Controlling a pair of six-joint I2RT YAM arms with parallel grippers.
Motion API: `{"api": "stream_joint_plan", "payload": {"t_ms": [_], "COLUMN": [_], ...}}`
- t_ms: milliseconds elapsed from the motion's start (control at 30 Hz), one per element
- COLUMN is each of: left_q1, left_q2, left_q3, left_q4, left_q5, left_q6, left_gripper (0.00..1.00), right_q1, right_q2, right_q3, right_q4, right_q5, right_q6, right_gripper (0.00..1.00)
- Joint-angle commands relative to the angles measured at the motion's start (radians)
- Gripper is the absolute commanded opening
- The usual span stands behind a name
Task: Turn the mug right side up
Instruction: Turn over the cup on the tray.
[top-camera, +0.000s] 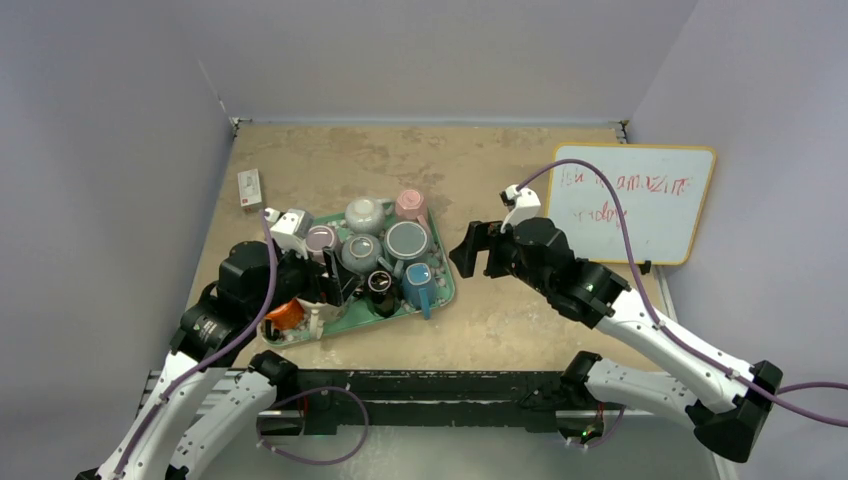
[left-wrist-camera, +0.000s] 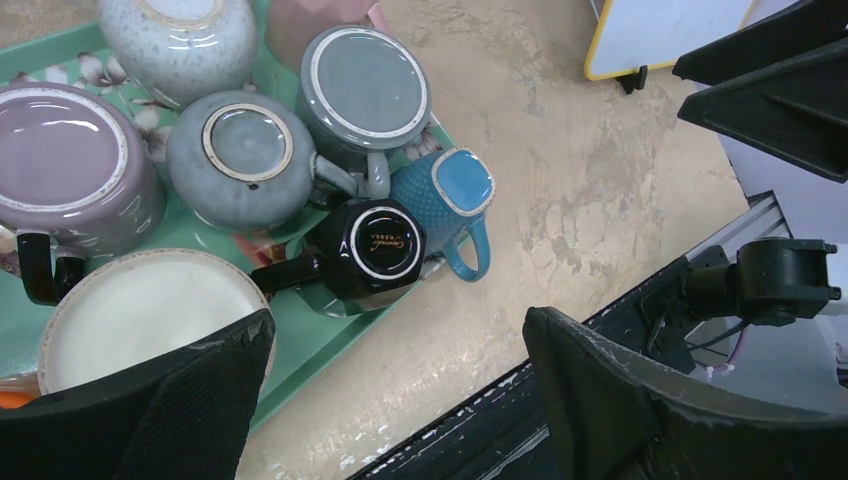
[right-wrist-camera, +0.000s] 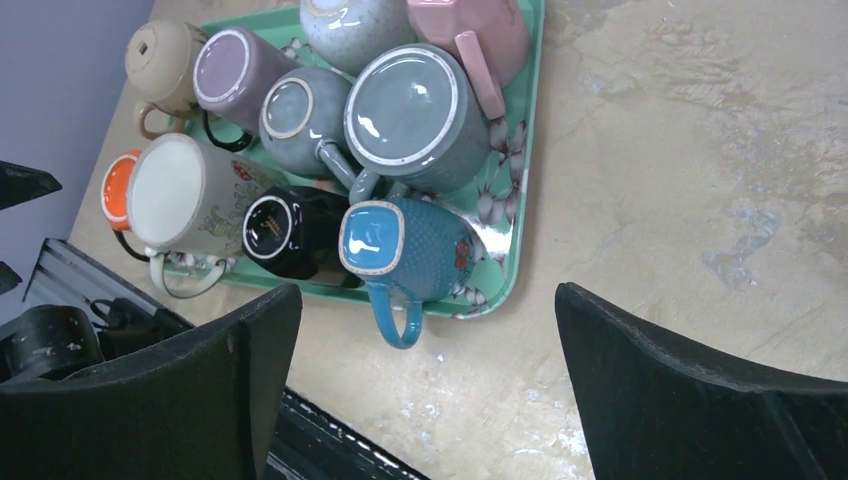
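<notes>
Several mugs stand bottom up, packed on a green tray (top-camera: 446, 297). At its near right corner is a blue mug (top-camera: 420, 283) (left-wrist-camera: 445, 195) (right-wrist-camera: 400, 245), its handle over the tray's rim. Beside it are a black mug (left-wrist-camera: 380, 245) (right-wrist-camera: 280, 230) and a large grey mug (top-camera: 407, 240) (right-wrist-camera: 415, 115). My left gripper (top-camera: 335, 282) (left-wrist-camera: 398, 330) hangs open over the tray's near edge, holding nothing. Over the bare table just right of the tray, my right gripper (top-camera: 481, 250) (right-wrist-camera: 428, 300) is open and empty.
Purple (right-wrist-camera: 235, 70), pink (right-wrist-camera: 470, 30), small grey (right-wrist-camera: 295, 120), white (right-wrist-camera: 185, 195) and orange (right-wrist-camera: 115, 185) mugs also crowd the tray. A whiteboard (top-camera: 640, 200) leans at the right wall. A small box (top-camera: 250, 187) lies at the far left. Walls enclose the table on three sides.
</notes>
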Motion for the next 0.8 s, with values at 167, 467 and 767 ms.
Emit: {"api": "stream_joint_plan", "payload": {"t_ms": [167,467,767], "left_q1": [-0.005,-0.006,-0.005], "left_q2": [0.011,0.021,0.004], "left_q3": [0.013,0.012,0.008], "left_q4": [0.029,0.031,0.025], "left_q5": [0.021,0.029,-0.004], "left_q6": [0.006,0.009,0.003], "left_gripper": [0.95,0.94,0.94], "right_q1": [0.006,0.006,0.006], "right_q2": [0.012,0.071,0.343], "right_q3": [0.076,0.090,0.199], "right_q4": [0.008,0.014,0.099], "right_q5": [0.061,0.154,0.163], "right_q6": [0.024,-0.024,-0.145], "right_gripper": [0.99,0.99,0.64]}}
